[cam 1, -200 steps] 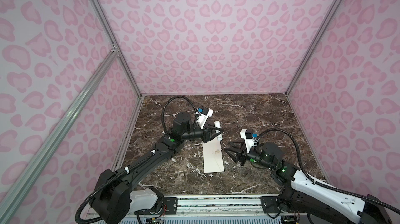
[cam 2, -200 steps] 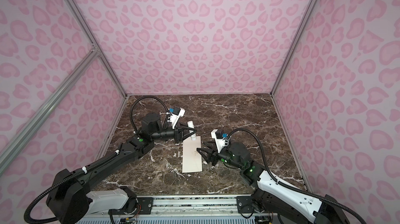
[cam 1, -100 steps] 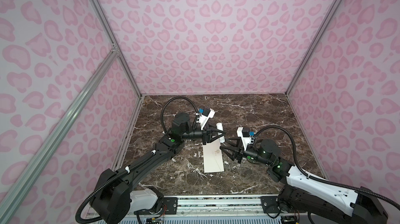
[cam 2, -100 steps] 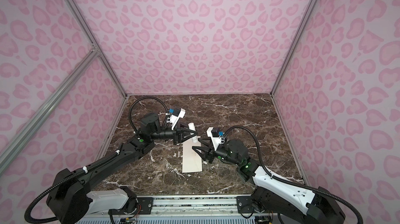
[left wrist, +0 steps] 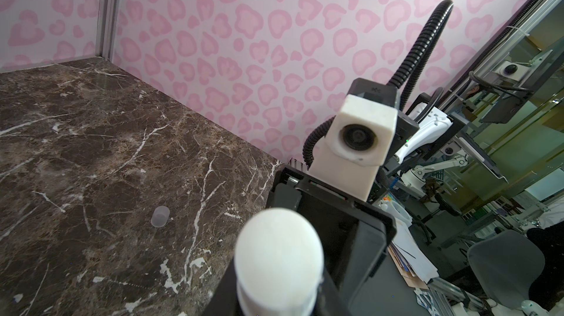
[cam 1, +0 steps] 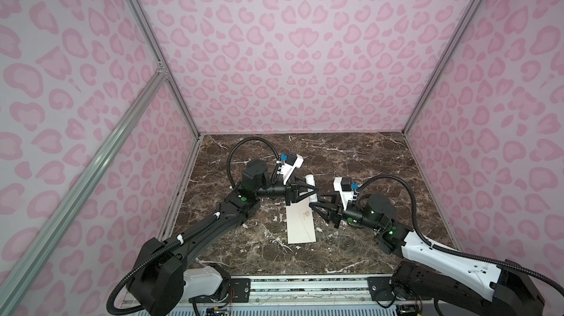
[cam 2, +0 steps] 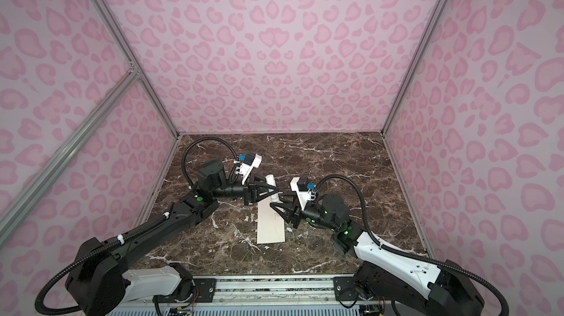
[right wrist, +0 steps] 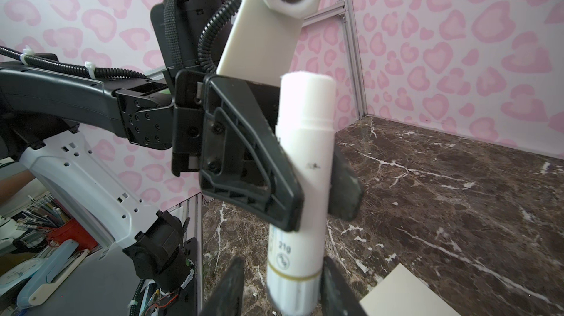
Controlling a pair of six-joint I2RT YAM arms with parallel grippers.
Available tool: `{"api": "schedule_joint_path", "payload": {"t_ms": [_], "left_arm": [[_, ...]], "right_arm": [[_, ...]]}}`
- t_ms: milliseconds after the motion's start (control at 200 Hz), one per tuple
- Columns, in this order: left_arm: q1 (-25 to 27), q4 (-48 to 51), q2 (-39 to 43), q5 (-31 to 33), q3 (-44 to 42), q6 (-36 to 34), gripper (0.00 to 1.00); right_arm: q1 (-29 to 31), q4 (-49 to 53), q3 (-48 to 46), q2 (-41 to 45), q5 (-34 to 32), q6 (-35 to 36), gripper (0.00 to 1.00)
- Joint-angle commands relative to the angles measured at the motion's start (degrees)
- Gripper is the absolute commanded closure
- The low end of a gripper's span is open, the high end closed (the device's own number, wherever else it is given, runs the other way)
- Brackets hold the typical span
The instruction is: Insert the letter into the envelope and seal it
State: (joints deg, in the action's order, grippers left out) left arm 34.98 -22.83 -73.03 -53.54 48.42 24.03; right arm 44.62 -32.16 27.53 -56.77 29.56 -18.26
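The envelope [cam 1: 300, 226] [cam 2: 271, 229] is seen lying flat on the marble table [cam 1: 366, 159] near its middle, its long side running away from the cameras and the tiny gold emblem facing up; it has not shifted since a second ago. Above its far end a white glue stick [cam 1: 310, 179] [cam 2: 270, 179] is held clear of the table, clamped across its middle by the left gripper [cam 1: 314, 190] [cam 2: 277, 191], much as it was before. The change is found in the right gripper [cam 1: 314, 201] [cam 2: 276, 201]. A second ago it was kept back beside the envelope's right edge with its jaws wider. Now it has been brought up to the stick's lower end, and in the right wrist view its fingers [right wrist: 232, 284] are narrowed to either side of that end. The stick is not yet pressed between them. A small translucent cap [left wrist: 160, 216] is seen lying on the table, apart from the rest.
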Motion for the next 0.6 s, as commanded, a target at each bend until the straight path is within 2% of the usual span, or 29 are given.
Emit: {"api": "schedule_joint_path", "payload": {"t_ms": [0,435,595], "left_arm": [[0.00,-3.33,0.09,-0.78,0.18,0.31,0.92],[1.14,-2.62,0.48,1.57,-1.14,1.12,0.93],[1.23,1.51,1.09,5.13,-0.35,-0.39,0.95]], "right_arm": [[0.03,-2.47,0.51,-0.31,0.67,0.33,0.60],[0.04,-1.25,1.67,-0.66,-1.19,1.47,0.74],[0.08,1.41,2.56,-0.37,-2.68,2.32,0.80]]}}
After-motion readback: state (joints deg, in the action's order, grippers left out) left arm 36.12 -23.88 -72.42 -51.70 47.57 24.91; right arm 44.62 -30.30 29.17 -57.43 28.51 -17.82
